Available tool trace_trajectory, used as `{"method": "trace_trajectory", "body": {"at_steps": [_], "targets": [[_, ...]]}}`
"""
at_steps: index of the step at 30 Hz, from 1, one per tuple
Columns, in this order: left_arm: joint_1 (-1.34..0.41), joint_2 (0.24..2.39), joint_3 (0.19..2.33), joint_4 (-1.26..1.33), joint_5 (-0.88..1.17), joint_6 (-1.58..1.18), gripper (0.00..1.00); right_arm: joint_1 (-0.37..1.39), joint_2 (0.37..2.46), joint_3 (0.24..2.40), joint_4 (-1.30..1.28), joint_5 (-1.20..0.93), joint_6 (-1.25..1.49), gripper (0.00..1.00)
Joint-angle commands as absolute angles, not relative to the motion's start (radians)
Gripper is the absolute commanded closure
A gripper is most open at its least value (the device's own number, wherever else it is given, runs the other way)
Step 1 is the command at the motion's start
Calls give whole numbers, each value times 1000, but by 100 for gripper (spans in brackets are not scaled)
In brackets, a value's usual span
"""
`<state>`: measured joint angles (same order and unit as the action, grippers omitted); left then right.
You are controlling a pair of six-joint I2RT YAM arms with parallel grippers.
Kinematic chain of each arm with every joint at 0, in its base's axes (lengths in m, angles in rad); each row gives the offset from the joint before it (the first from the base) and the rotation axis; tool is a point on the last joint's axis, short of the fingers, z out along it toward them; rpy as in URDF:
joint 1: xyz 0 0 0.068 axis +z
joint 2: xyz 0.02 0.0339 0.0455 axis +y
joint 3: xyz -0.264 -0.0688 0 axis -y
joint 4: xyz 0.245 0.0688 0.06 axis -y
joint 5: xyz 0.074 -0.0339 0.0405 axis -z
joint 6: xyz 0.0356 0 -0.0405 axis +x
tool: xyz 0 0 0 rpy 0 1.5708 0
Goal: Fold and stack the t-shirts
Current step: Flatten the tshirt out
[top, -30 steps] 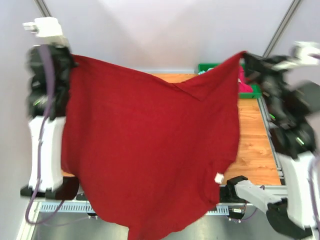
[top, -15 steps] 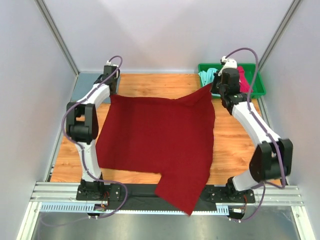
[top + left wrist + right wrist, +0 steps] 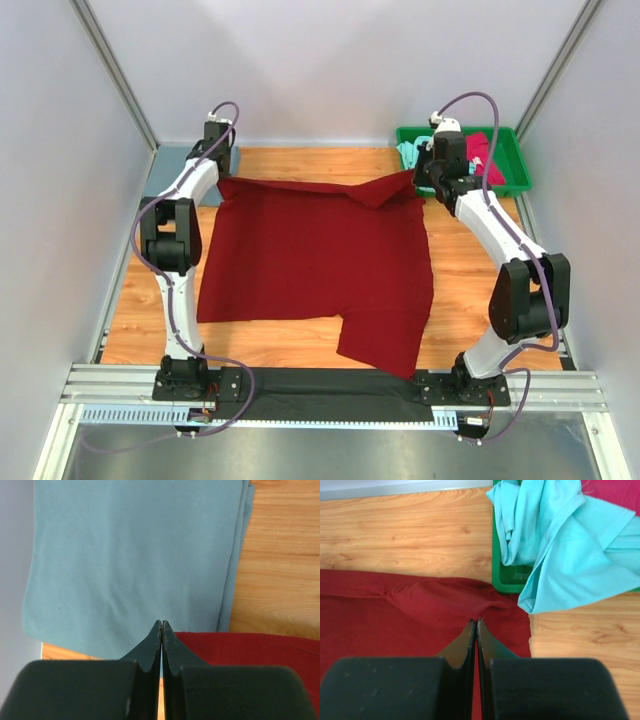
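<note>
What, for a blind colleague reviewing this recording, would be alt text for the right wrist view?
The right gripper, shut, pinches a puckered edge of a dark red t-shirt on the wooden table. Beyond it, a mint green t-shirt spills out of the green tray, with pinkish-red cloth behind.

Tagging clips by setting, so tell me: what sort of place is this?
Probably a robotics lab cell, not a home: left arm and right arm bolted to a metal rail at a wooden table, plain grey panels around it, a dark red t-shirt spread out.
</note>
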<state>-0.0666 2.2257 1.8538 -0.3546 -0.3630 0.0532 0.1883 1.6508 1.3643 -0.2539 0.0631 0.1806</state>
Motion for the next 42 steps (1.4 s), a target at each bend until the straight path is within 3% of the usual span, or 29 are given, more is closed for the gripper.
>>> {"method": "trace_trajectory", "body": {"at_steps": [1,11,19,26,34,42], "targets": [[-60,2157,1827,-380,-357,6,100,175,1597,1413,-319,86,212,100],[-63,2025,1737,-667,-322,-199,100,147,1545,1434,-598,60,324,100],[-61,1927,1701,-765,-314,-221,100,92,1463,1385,-612,14,380,100],[-58,1798,1893,-844,-321,-285,100,87,1344,1509,-575,-61,429,100],[-58,1521,2132,-822,-299,-305,100,92,1117,1698,-568,-167,489,100],[-58,1056,2030,-618,-232,-230,100,156,818,1802,-568,-118,408,100]]}}
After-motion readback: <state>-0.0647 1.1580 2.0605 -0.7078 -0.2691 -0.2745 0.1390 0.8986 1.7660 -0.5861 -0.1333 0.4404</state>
